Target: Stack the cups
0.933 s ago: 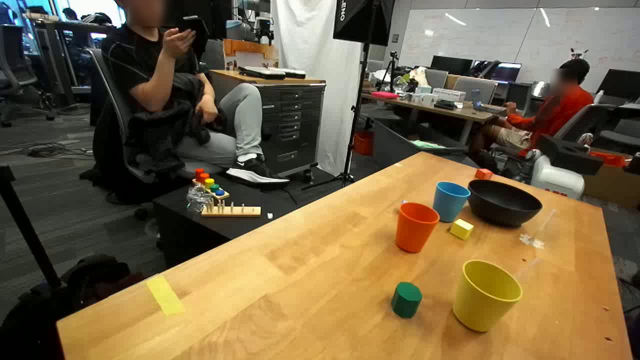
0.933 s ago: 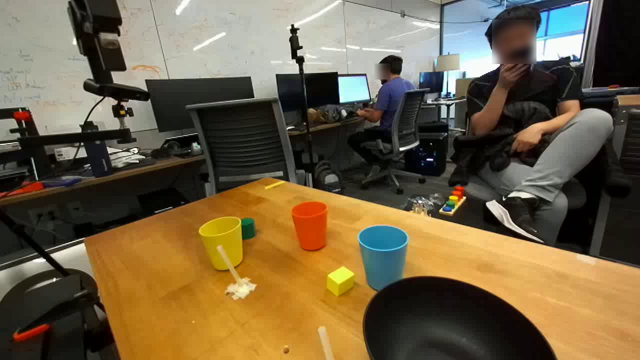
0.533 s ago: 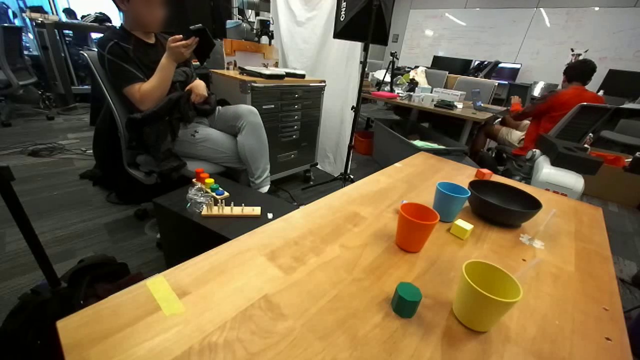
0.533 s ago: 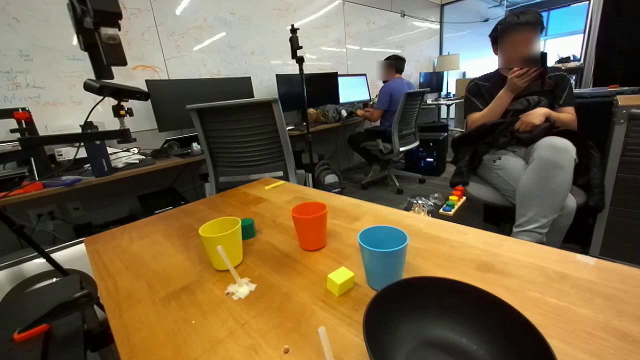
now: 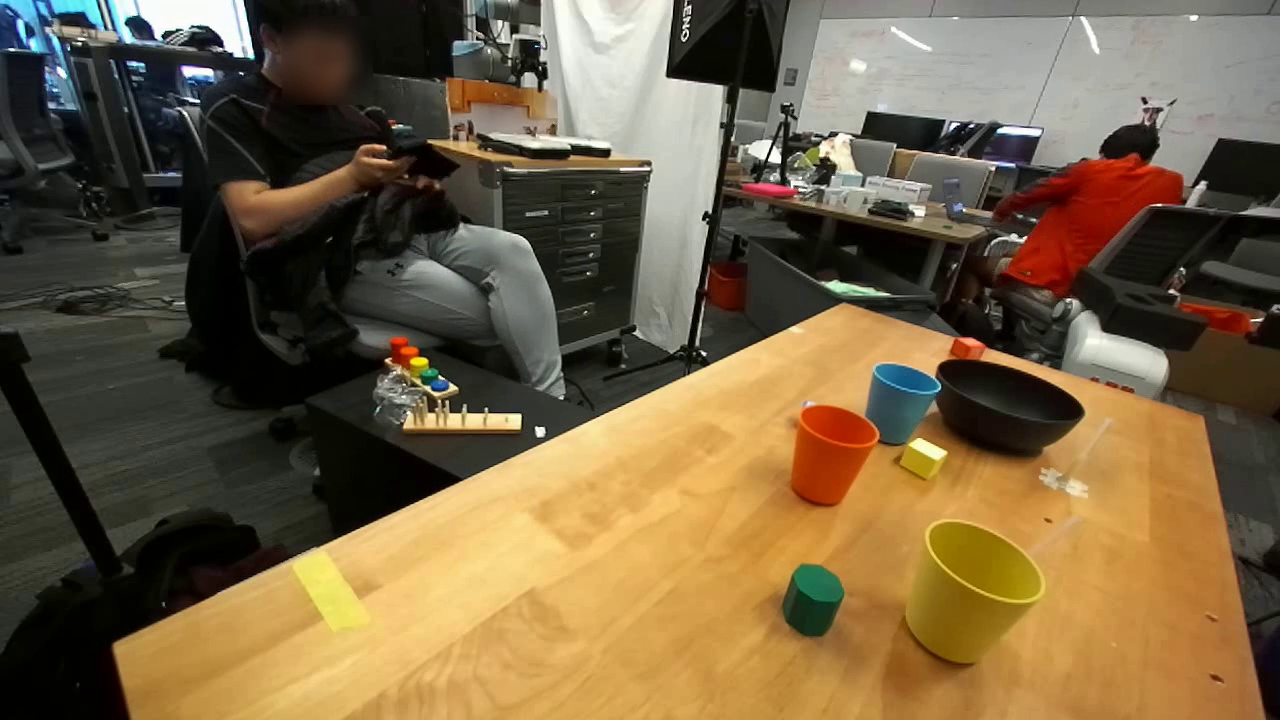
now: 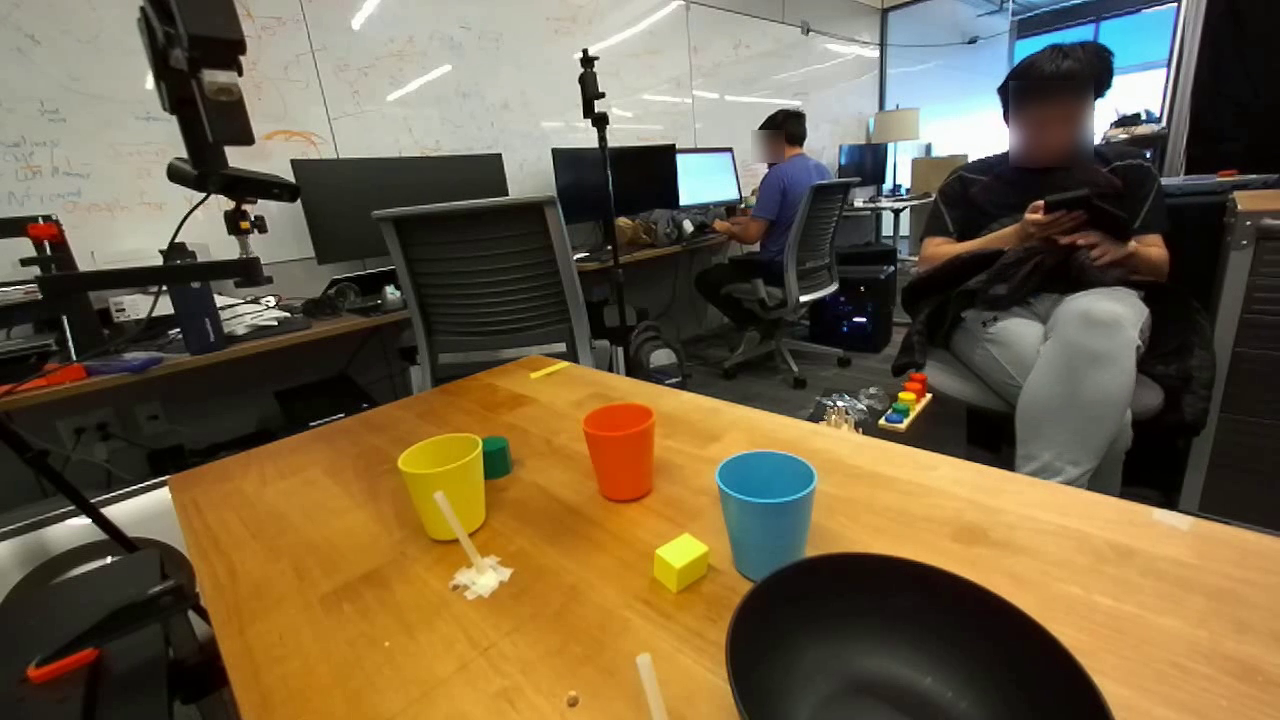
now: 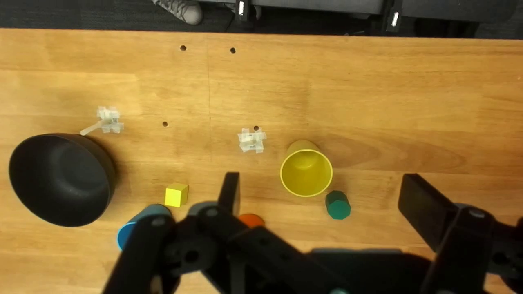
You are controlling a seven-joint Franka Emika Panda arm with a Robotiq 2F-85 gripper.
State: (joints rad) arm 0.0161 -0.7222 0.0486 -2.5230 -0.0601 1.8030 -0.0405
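Observation:
Three cups stand upright and apart on the wooden table. The yellow-green cup [image 5: 950, 610] also shows in an exterior view [image 6: 435, 495] and the wrist view [image 7: 306, 173]. The orange cup [image 5: 830, 470], also in an exterior view [image 6: 620, 455], is mostly hidden behind a finger in the wrist view [image 7: 251, 220]. The blue cup [image 5: 897, 408], also in an exterior view [image 6: 765, 525], is partly hidden in the wrist view [image 7: 151, 212]. My gripper [image 7: 320, 185] is open and empty, high above the table, its fingers wide apart around the yellow-green cup's outline.
A black bowl [image 5: 1005, 405] stands close by the blue cup. A yellow block [image 6: 681, 562] lies near it. A green block [image 7: 338, 206] stands beside the yellow-green cup. An orange block [image 5: 967, 348] lies behind the bowl. Taped-down straws [image 6: 460, 535] stick up.
The cups, bowl and blocks have not moved. At the top left of an exterior view, a dark part shifted a little and came back. The seated person lowered a phone.

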